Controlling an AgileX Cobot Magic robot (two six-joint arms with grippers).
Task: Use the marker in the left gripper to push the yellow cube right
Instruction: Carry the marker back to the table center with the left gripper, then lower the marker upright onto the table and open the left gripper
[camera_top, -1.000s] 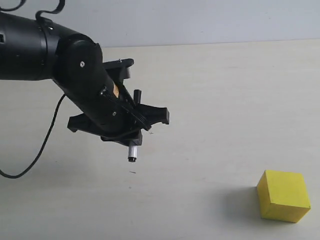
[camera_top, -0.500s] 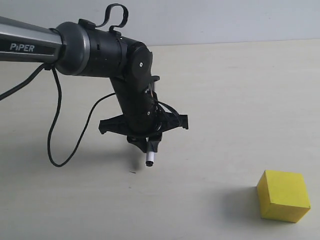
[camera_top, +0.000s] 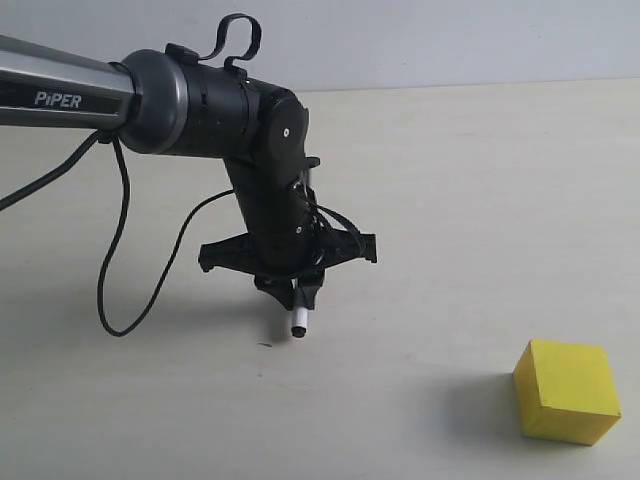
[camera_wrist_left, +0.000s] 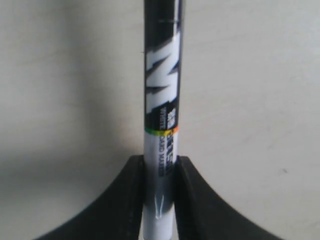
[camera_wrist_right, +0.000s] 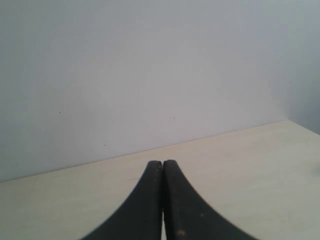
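While the left gripper (camera_top: 300, 295) hangs over the table (camera_top: 450, 200), its jaws pinch the marker (camera_top: 298, 322) tip-down.
Exterior view: matte, sharp-edged yellow cube (camera_top: 566, 391) sits on the smooth pale table, well apart to the marker's right. Left wrist view, close up: glossy round marker, black-and-white label (camera_wrist_left: 161, 95), clamped between curved black jaws; no cube here. Right wrist view: right gripper (camera_wrist_right: 162, 170), jaws pressed together, holding nothing, facing a plain wall (camera_wrist_right: 150, 75).

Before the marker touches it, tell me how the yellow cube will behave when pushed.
The yellow cube sits flat on a broad face, so it will probably slide rather than roll or tip. Its matte faces on the table suggest some drag. It looks rigid; its weight cannot be told.
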